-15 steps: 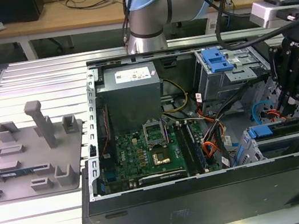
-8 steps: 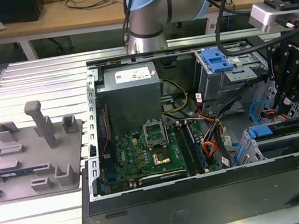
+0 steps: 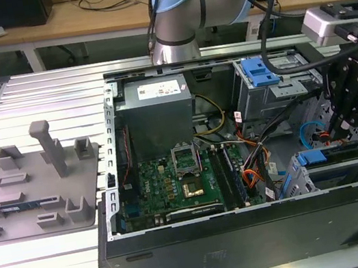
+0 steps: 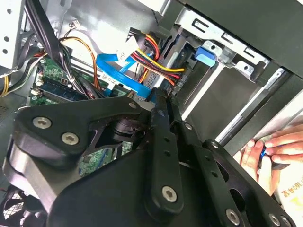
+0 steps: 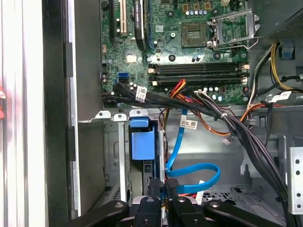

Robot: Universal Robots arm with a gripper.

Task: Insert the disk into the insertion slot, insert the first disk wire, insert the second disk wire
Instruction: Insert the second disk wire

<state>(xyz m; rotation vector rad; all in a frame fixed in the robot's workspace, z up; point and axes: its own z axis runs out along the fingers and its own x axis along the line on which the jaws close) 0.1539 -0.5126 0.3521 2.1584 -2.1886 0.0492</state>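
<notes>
Closest, in both wrist views, the gripper (image 4: 163,97) (image 5: 163,185) has its black fingers drawn close together, tips down among the drive wiring. Whether they pinch a plug I cannot tell. The second wrist view shows the tips right at a bundle of red, yellow and black wires (image 4: 154,59) where it meets a dark plug, with a flat blue cable (image 4: 120,68) looping just behind. It also catches a person's hand (image 4: 270,149) at the case edge, well apart from the fingers. The first wrist view gives the other side: the same blue cable (image 5: 191,168) curls just beyond the tips, a blue plastic block (image 5: 141,139) sits in a grey metal bay beside it, and farther on lies the motherboard (image 5: 189,42) with its memory slots and empty processor socket. The exterior view places it all. The gripper (image 3: 340,125) hangs inside the open case (image 3: 254,245) toward the exterior view's right. The disk (image 3: 335,153) lies just below it, its blue frame seated in the slot (image 3: 299,175) of the low perforated cage. Behind stands a taller cage (image 3: 261,71) with a blue latch, and beside that a grey power supply (image 3: 156,100). Off to the exterior view's left, a grey fixture tray (image 3: 36,187) rests on the ribbed table (image 3: 54,93).
</notes>
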